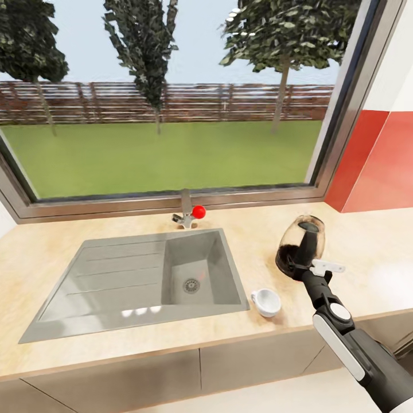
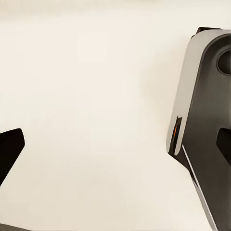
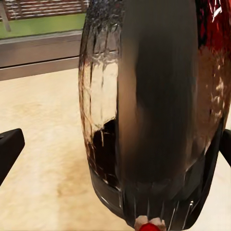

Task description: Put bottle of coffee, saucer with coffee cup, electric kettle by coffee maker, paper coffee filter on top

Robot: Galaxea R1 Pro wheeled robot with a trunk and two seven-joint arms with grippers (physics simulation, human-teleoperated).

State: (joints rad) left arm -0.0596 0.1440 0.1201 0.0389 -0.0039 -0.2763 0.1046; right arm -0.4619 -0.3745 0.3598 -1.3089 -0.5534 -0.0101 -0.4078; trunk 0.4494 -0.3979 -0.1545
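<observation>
The electric kettle (image 1: 301,245) stands on the kitchen countertop (image 1: 143,344), right of the sink (image 1: 137,281), near the coffee cup (image 1: 267,302). Expect rigid, slippery, breakable glass; grip the black handle. Your right gripper (image 1: 310,265) straddles that handle, fingers spread.

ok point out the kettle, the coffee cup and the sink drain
electric kettle (image 1: 298,244): head view, on its glass body
coffee cup (image 1: 267,302): head view, on the bowl's rim
sink drain (image 1: 191,285): head view, on the round grate in the basin floor
</observation>
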